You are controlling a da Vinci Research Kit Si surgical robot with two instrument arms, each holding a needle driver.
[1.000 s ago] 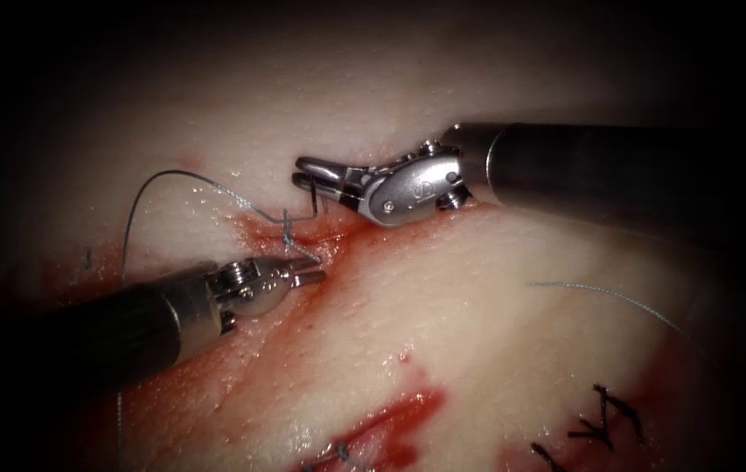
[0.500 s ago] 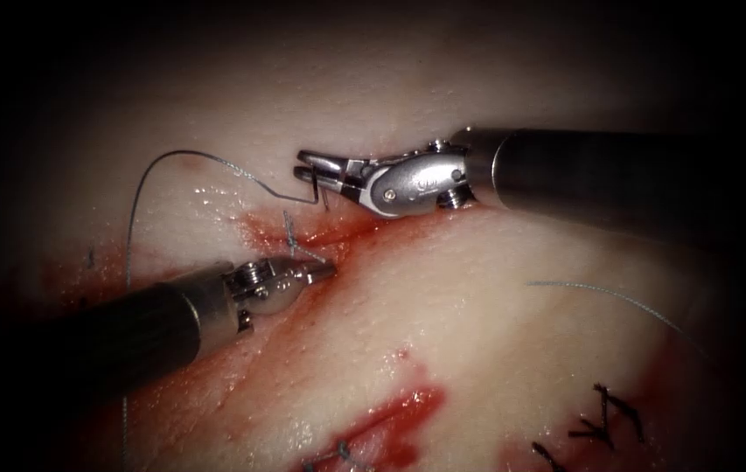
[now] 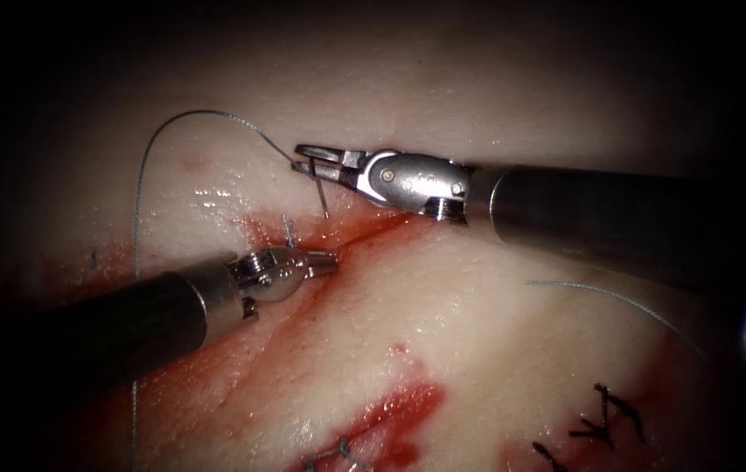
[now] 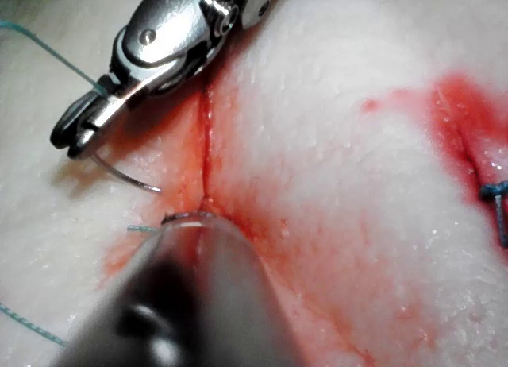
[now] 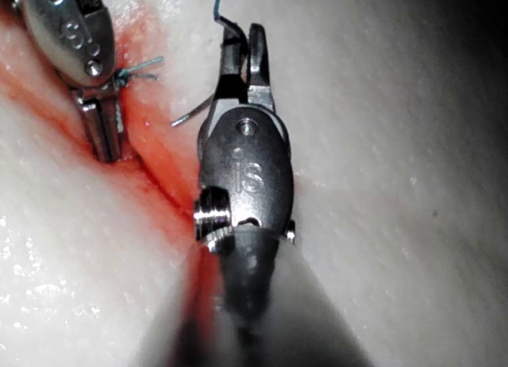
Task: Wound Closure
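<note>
The right hand (image 3: pixel 313 160) gripped the needle (image 3: pixel 321 194) near its thread end, clear of the tissue (image 3: pixel 495 323) just above the cut (image 3: pixel 364 232), thread (image 3: pixel 182 122) trailing left. The left hand (image 3: pixel 318 262) was closed beside a short thread tail (image 3: pixel 288 230) at the cut; whether it pinched it could not be told. The cut lay open to the right, finished stitches (image 3: pixel 604 419) elsewhere.

1. The right arm's tool (image 5: pixel 238 45) has the letters "iS" stamped on the rounded metal body behind its jaws, seen in the right wrist view.
2. The left arm's tool (image 5: pixel 101 133) bears a stamped mark on its rounded metal body too, at about 10 o'clock from the first; it looks like the same two letters turned upside down, but I cannot read it for sure.
</note>
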